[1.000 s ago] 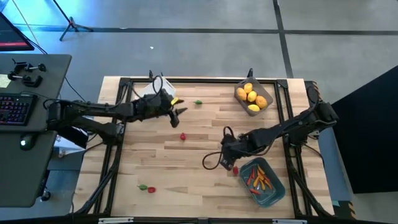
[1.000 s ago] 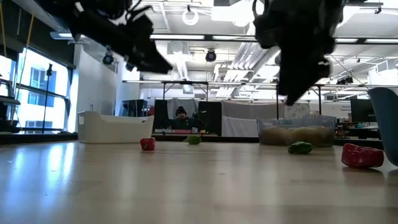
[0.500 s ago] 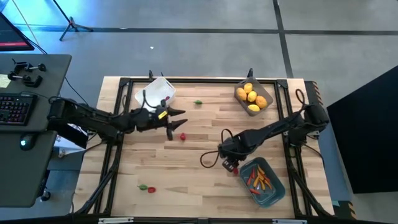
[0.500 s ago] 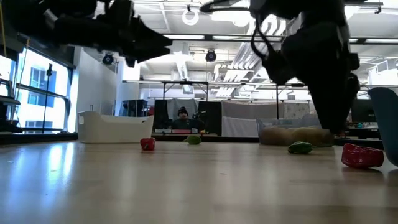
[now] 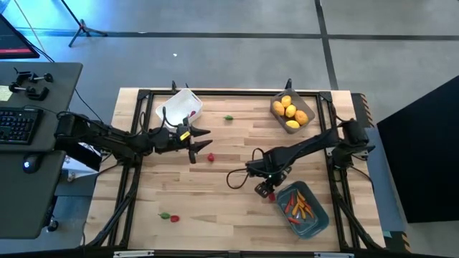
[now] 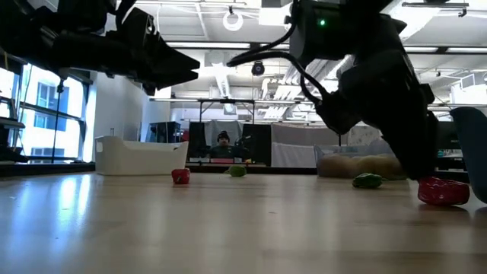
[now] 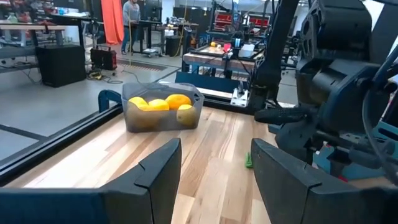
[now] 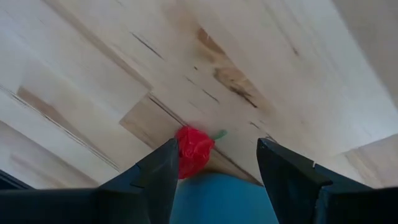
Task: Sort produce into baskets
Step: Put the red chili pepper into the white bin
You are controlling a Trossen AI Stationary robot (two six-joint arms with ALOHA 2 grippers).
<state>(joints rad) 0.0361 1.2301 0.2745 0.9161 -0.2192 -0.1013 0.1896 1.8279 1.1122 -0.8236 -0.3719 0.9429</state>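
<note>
Nowhere legible writing; right tool (image 8: 211,163) spread over red pepper (image 8: 193,150).

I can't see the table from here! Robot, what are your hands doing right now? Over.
Right hand open, low over a red pepper beside the blue basket. Left hand open, empty, near another red piece. Nothing in the way.

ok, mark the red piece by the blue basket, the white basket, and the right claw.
red piece (image 8: 194,149), right wrist view, its rounded body.
white basket (image 5: 179,107), high view, its inner floor.
right claw (image 5: 266,190), high view, between fingertips.
</note>
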